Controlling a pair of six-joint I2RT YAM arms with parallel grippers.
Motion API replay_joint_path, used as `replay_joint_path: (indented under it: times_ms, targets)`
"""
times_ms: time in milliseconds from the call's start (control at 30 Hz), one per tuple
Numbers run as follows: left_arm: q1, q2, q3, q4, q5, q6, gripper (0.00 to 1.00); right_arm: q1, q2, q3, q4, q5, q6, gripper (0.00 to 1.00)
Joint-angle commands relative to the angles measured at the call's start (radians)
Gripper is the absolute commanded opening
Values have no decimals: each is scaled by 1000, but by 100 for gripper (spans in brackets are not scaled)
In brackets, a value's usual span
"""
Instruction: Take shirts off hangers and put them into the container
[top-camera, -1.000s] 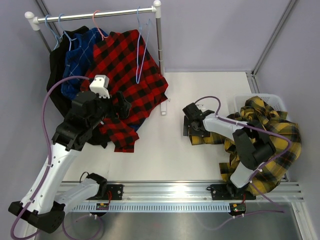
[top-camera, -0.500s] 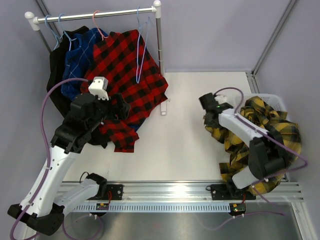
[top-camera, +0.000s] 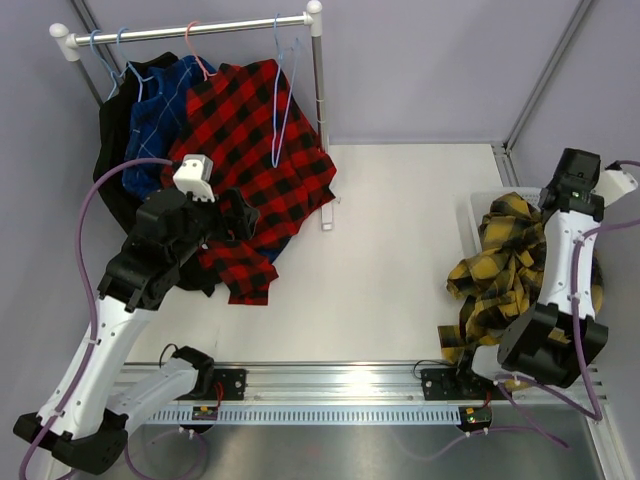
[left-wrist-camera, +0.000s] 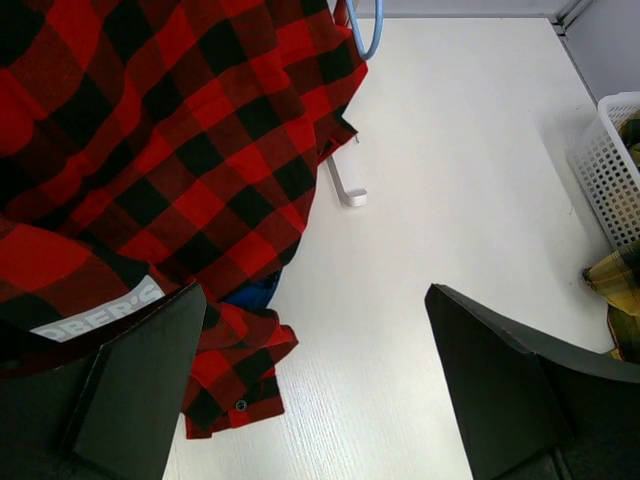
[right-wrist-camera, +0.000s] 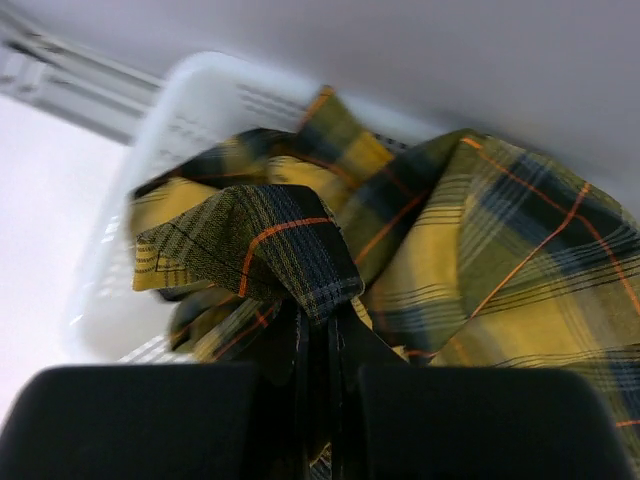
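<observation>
While the left end effector (left-wrist-camera: 315, 305) gapes, the right end effector (right-wrist-camera: 318, 335) pinches the yellow shirt (right-wrist-camera: 490, 260).

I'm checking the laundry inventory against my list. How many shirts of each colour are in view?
yellow-and-black plaid shirt: 1
red-and-black plaid shirt: 1
blue shirt: 1
black shirt: 1
Total: 4

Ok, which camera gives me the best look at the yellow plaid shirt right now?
Top external: it shows most of the yellow plaid shirt heaped over the white basket, spilling over its near side. Right wrist shows a fold pinched in the right gripper and a close-up of part of the shirt in the basket; left wrist catches just a corner at its right edge.
</observation>
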Motion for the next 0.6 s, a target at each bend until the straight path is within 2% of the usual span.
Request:
replay_joint_path:
  times_ms: [0, 167, 367, 467, 500, 533, 567]
  targets:
    - [5, -18, -5, 25, 25, -7, 99, -64, 87, -42, -17, -51, 31, 0]
    - [5, -12, -12, 25, 25, -7, 99, -64, 265, -99, 4, -170, 91, 7]
    - [5, 2, -9, 25, 54, -6, 99, -62, 339, -136, 27, -212, 117, 20]
    - [5, 14, 2, 25, 65, -4, 99, -61, 235, -122, 32, -203, 88, 32]
    - [5, 19, 8, 25, 73, -3, 99, -61, 203, -108, 30, -204, 77, 39]
    - [5, 23, 11, 25, 74, -3, 99, -61, 170, -96, 23, -204, 62, 51]
    - [5, 32, 14, 25, 77, -4, 99, -61, 111, -85, 1, -224, 59, 56]
